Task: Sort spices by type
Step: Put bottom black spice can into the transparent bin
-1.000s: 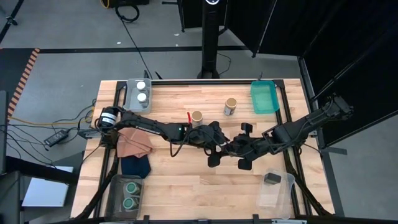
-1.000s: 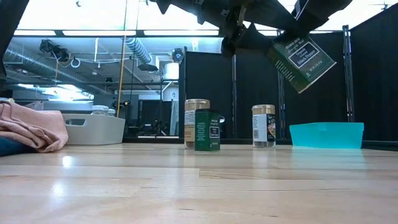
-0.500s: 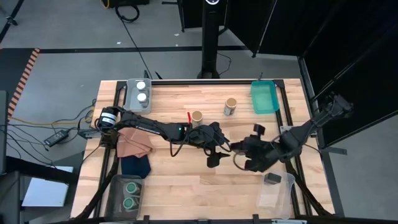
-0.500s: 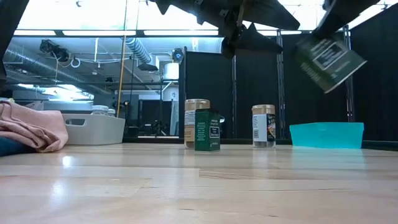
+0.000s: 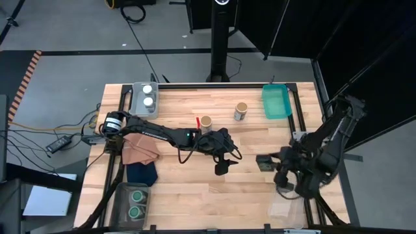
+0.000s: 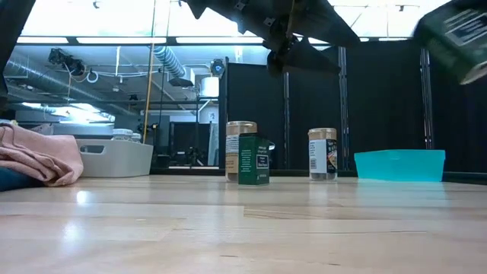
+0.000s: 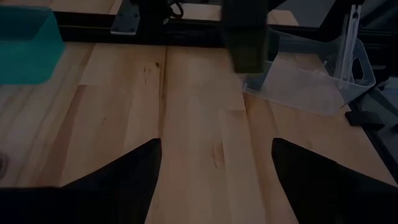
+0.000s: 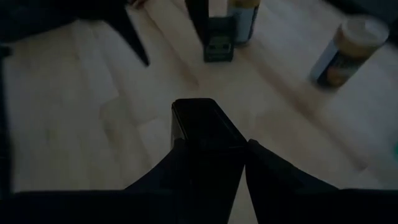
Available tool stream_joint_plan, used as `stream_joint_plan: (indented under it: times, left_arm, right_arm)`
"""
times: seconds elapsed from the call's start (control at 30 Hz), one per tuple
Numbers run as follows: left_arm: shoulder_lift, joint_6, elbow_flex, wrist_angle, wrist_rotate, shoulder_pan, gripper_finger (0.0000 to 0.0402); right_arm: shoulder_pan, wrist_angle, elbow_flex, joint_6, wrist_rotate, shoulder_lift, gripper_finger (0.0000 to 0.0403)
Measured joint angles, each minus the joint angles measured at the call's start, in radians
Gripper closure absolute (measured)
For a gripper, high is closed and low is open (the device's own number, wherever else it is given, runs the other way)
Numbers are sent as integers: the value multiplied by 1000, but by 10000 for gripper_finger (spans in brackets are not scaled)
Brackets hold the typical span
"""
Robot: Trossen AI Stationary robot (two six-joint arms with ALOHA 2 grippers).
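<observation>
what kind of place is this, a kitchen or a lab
Most likely a robotics lab or workshop, not a kitchen: exposed ceiling ducts, black partition curtains, and loose cables on a grey floor beside the wooden table.

A black tin (image 5: 265,162) hangs tilted in the right tool (image 5: 273,164), above the table's right side.

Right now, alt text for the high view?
Seen from above, the right arm's fingers hold a small black rectangular tin near the clear plastic bin at the wooden table's right edge. The left arm's open fingers hover mid-table. Two tan-lidded jars stand near a teal tray.
</observation>
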Motion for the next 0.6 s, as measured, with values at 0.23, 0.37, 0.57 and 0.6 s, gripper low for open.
stream_joint_plan:
  times: [0.23, 0.37, 0.57, 0.6]
  left_arm:
    - [0, -20, 0, -3, -2, 0, 92]
    - [0, -26, 0, -4, -16, 0, 92]
    - [0, -47, 0, -4, -29, 0, 92]
    - [0, -51, 0, -4, -29, 0, 92]
  right_arm:
    - [175, -20, 0, 267, 3, 8, 275]
    - [249, -19, 0, 342, 9, 11, 283]
    - [333, -19, 0, 376, 7, 53, 339]
    - [343, -20, 0, 377, 5, 63, 354]
